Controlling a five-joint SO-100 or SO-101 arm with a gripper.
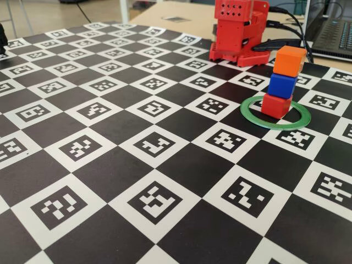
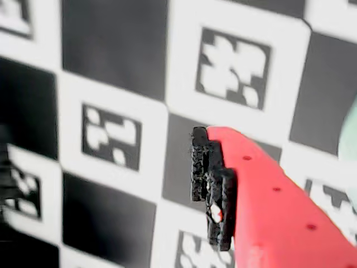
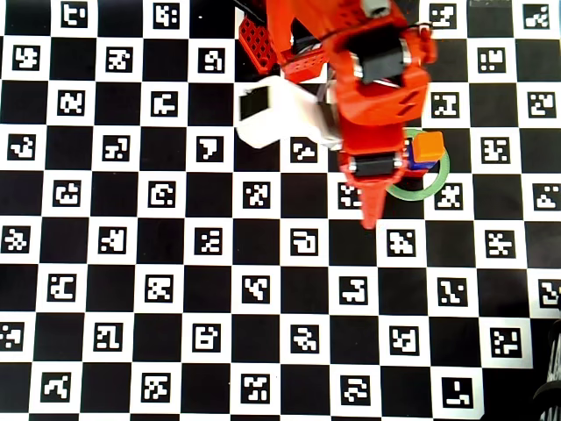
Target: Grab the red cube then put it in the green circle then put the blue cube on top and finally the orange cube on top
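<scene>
Right of the fixed view, the orange cube (image 1: 290, 59) tops the blue cube (image 1: 282, 84) and red cube (image 1: 275, 104) inside the green circle (image 1: 275, 120); the gripper (image 3: 369, 219), pressed together and empty, hangs just left of them overhead; a sideways swing could topple the stack.

Red fingers (image 2: 223, 190) over checkered board (image 2: 111, 56)

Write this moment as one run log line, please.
stack: orange cube on blue cube on red cube | place: inside green circle | gripper: beside stack, holding nothing
</scene>
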